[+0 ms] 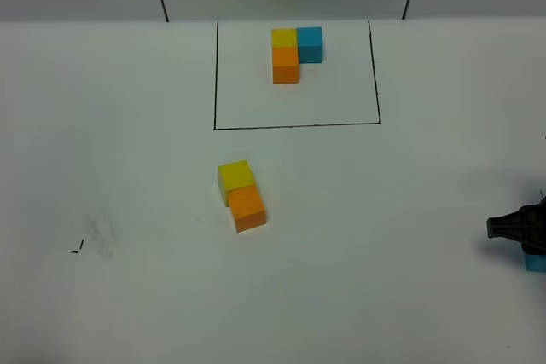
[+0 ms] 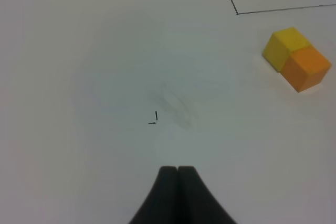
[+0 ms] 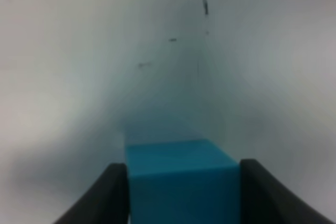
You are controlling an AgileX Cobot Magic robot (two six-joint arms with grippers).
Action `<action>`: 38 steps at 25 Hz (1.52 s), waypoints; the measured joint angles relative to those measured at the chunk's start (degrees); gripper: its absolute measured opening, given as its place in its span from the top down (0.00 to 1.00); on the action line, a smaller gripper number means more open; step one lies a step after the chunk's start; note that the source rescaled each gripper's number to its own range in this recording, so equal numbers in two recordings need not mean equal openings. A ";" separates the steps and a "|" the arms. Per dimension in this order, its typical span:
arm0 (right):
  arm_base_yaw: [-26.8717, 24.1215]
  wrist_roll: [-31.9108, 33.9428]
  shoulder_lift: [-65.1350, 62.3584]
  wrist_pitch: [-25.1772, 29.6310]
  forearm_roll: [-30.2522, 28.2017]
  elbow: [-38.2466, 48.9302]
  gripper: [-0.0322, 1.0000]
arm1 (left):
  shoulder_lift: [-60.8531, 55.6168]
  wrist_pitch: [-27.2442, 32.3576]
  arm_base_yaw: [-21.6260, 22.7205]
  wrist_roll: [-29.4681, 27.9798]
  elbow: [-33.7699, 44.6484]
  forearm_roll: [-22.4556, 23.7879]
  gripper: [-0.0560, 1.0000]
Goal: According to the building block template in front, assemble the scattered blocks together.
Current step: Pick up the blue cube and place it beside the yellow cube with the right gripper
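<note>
Broadly, largest first.

1. Table [image 1: 128, 125]: flat white matte surface, filling every view.
2. Black rectangle [image 1: 294, 126]: thin hand-drawn outline at the far middle of the table, open along its far side. It encloses the template only.
3. Building block template [image 1: 286, 50]: three plain matte cubes joined in an L, lying in the far part of the frame. Yellow sits at the corner, light blue touches its right face, and orange touches its near face.
4. Yellow cube [image 1: 235, 176] and orange cube [image 1: 247, 208]: loose, matte, sharp-edged and equal in size. They lie face to face outside the frame, near the table's middle, with the orange on the nearer side. The pair is turned slightly askew to the frame lines.
5. Right gripper [image 3: 184, 198]: dark fingers set narrowly, one against each side of the light blue cube [image 3: 178, 166], clamping it at the table's right edge. Whether the cube rests on the surface cannot be told.
6. Left gripper [image 2: 178, 170]: black fingertips pressed together, holding nothing, over bare table on the left.
7. Smudge [image 2: 176, 103]: faint grey patch.
8. Pen ticks [image 2: 153, 119]: two tiny dark strokes beside the smudge.
</note>
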 joint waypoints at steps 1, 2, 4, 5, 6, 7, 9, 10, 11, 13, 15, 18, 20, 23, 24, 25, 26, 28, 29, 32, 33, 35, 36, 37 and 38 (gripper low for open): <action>0.00 0.00 0.00 0.00 0.00 0.00 0.45 | 0.00 0.00 0.00 0.00 0.00 0.00 0.95; 0.00 0.00 0.00 0.00 0.00 0.00 0.45 | 0.00 0.00 0.00 0.00 0.00 0.00 0.95; 0.00 0.00 0.00 -0.04 0.00 0.00 0.45 | 0.00 0.00 0.00 0.00 0.00 0.00 0.95; 0.00 0.00 0.00 -0.04 0.00 0.00 0.45 | 0.00 0.00 0.00 0.00 0.00 0.00 0.95; 0.00 0.00 0.00 -0.17 0.00 0.00 0.45 | 0.00 0.00 0.00 0.00 0.00 0.00 0.95; 0.00 0.00 0.00 -0.24 0.00 0.00 0.45 | 0.00 0.00 0.00 0.00 0.00 0.00 0.95; 0.00 0.00 0.00 -0.30 0.00 0.04 0.45 | 0.00 0.00 0.00 0.00 0.00 0.00 0.95; 0.00 0.00 -0.07 -0.38 0.00 0.04 0.45 | 0.00 0.00 0.00 0.00 0.00 0.00 0.95; 0.00 0.00 -0.29 -0.42 0.06 0.04 0.45 | 0.00 0.00 0.00 0.00 0.00 0.00 0.95; 0.00 -0.21 -0.89 -0.66 1.09 0.12 0.45 | 0.00 0.00 0.00 0.00 0.00 0.00 0.95; 0.06 -0.21 -1.87 -0.24 2.51 0.12 0.46 | 0.00 0.00 0.00 0.00 0.00 0.00 0.95; 1.17 -0.68 -4.40 3.78 3.26 -1.60 0.46 | 0.00 0.00 0.00 0.00 0.00 0.00 0.95; 2.24 -1.79 -6.33 7.67 3.39 -3.85 0.46 | 0.00 0.00 0.00 0.00 0.00 0.00 0.95; 3.78 -3.27 -9.19 12.52 3.56 -7.75 0.46 | 0.00 0.00 0.00 0.00 0.00 0.00 0.95; 4.31 -3.85 -9.98 13.78 3.79 -9.12 0.46 | 0.00 0.00 0.00 0.00 0.00 0.00 0.95; 4.72 -4.48 -10.57 14.71 4.18 -10.44 0.46 | 0.00 0.00 0.00 0.00 0.00 0.00 0.95; 5.28 -5.20 -11.00 15.60 4.62 -11.45 0.46 | 0.00 0.00 0.00 0.00 0.00 0.00 0.95; 6.65 -6.59 -11.28 16.77 5.03 -13.23 0.46 | 0.00 0.00 0.00 0.00 0.00 0.00 0.95; 7.28 -7.11 -11.28 16.88 5.09 -13.75 0.46 | 0.00 0.00 0.00 0.00 0.00 0.00 0.95; 9.16 -7.43 -11.28 16.85 5.36 -14.13 0.46 | 0.00 0.00 0.00 0.00 0.00 0.00 0.95; 9.48 -7.47 -11.28 16.80 5.67 -14.13 0.46 | 0.00 0.00 0.00 0.00 0.00 0.00 0.95; 9.71 -7.72 -11.28 16.43 6.50 -14.13 0.46 | 0.00 0.00 0.00 0.00 0.00 0.00 0.95; 9.71 -8.24 -11.28 16.08 7.08 -14.13 0.46 | 0.00 0.00 0.00 0.00 0.00 0.00 0.95; 9.71 -9.46 -11.28 15.60 7.77 -14.13 0.46 | 0.00 0.00 0.00 0.00 0.00 0.00 0.95; 9.86 -11.27 -11.28 15.20 8.61 -14.13 0.46 | 0.00 0.00 0.00 0.00 0.00 0.00 0.95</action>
